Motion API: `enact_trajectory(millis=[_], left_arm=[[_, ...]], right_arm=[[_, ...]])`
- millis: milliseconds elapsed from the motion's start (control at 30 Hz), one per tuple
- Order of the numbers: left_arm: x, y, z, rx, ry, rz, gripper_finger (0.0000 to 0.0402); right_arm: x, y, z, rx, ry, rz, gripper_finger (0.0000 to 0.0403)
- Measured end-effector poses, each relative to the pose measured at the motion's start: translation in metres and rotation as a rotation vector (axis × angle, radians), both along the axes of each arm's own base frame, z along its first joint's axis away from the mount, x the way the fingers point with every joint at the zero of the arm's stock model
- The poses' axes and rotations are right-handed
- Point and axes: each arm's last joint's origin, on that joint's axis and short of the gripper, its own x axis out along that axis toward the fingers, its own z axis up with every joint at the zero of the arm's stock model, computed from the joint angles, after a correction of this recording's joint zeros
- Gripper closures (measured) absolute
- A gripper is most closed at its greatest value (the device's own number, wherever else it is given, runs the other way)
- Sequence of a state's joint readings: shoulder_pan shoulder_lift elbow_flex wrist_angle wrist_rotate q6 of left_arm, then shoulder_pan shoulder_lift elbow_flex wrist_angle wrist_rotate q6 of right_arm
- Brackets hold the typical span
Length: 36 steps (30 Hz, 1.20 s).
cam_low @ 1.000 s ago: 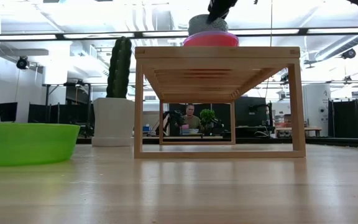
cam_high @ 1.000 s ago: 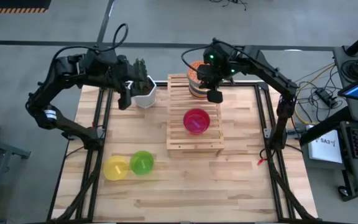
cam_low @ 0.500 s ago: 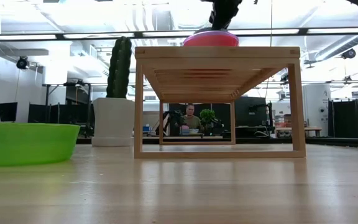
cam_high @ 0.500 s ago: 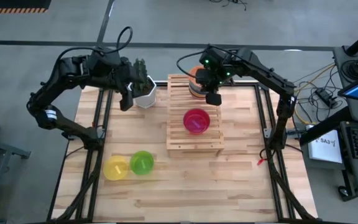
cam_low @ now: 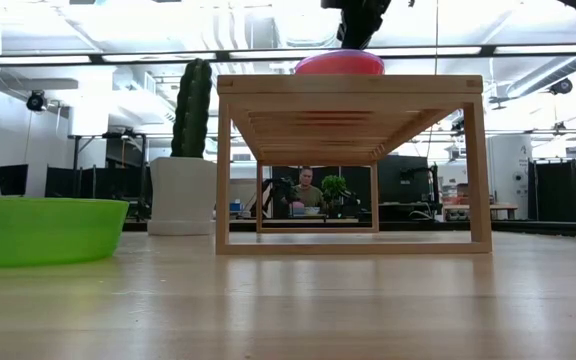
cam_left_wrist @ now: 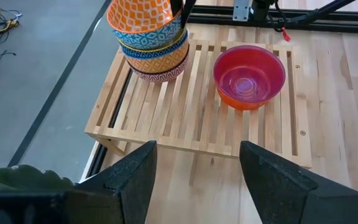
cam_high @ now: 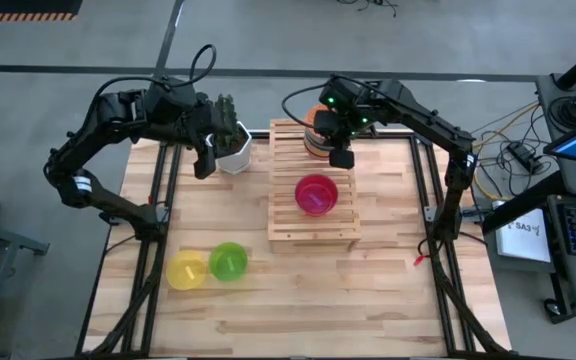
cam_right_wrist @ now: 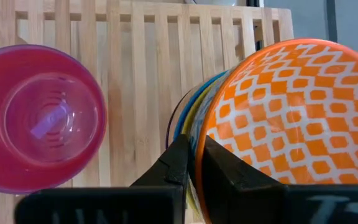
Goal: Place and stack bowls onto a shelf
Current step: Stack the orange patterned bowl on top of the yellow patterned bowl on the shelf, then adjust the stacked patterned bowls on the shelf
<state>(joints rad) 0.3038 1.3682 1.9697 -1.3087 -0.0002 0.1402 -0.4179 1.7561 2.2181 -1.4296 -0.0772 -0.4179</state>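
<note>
The wooden slatted shelf point(cam_high: 313, 225) stands mid-table. On its far end sits a stack of patterned bowls point(cam_left_wrist: 151, 46), topped by the orange lattice bowl point(cam_right_wrist: 284, 118). A pink-red bowl point(cam_high: 315, 194) rests on the shelf's middle. Near the table's left near corner, a yellow bowl point(cam_high: 185, 271) and a green bowl point(cam_high: 228, 261) sit on the tabletop. My right gripper point(cam_right_wrist: 192, 149) is over the stack, shut on the top bowl. My left gripper point(cam_left_wrist: 197, 186) hangs open beside the cactus pot point(cam_high: 232, 148), left of the shelf. My right gripper pinches the orange lattice bowl's rim point(cam_right_wrist: 205, 140), on the side facing the pink-red bowl. One finger point(cam_right_wrist: 225, 177) is inside the bowl and the other point(cam_right_wrist: 178, 163) outside, coming from above. The bowl sits nested on top of the stack, slightly tilted.
The white pot with its tall cactus point(cam_low: 190, 110) stands just off the shelf's far left corner, close to my left gripper. Bare tabletop point(cam_high: 388, 290) lies right of and in front of the shelf. Black frame rails point(cam_high: 433, 190) run along both table sides.
My right gripper has come down and a little toward the table's left, still shut on the orange lattice bowl. The bowl has sunk from above the stack into it; in the low view its underside has dropped out of sight behind the pink-red bowl.
</note>
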Motion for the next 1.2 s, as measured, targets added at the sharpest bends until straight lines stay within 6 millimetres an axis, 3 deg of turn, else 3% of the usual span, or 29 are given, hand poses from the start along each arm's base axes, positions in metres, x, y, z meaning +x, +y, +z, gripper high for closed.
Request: enact_trajectory(millis=[367,700,867,1000,1200], left_arm=[[0.0,0.0,0.0,-0.002,0.001,0.0,0.0189],[0.002,-0.002,-0.004,-0.045,0.002,0.002,0.0189],[0.011,-0.01,-0.025,-0.049,-0.022,-0.036,0.0189],[0.021,-0.016,-0.054,-0.04,-0.057,-0.075,0.0189],[0.038,-0.017,-0.093,-0.002,-0.174,-0.103,0.0189]], right_arm=[[-0.001,0.0,0.003,-0.004,-0.022,-0.013,0.0309],[-0.032,0.017,0.033,0.061,-0.156,0.001,0.0299],[-0.047,0.035,0.039,0.116,-0.282,0.082,0.0314],[-0.058,0.048,0.028,0.107,-0.362,0.095,0.0327],[-0.079,0.056,0.0,-0.026,-0.44,-0.161,0.0354]])
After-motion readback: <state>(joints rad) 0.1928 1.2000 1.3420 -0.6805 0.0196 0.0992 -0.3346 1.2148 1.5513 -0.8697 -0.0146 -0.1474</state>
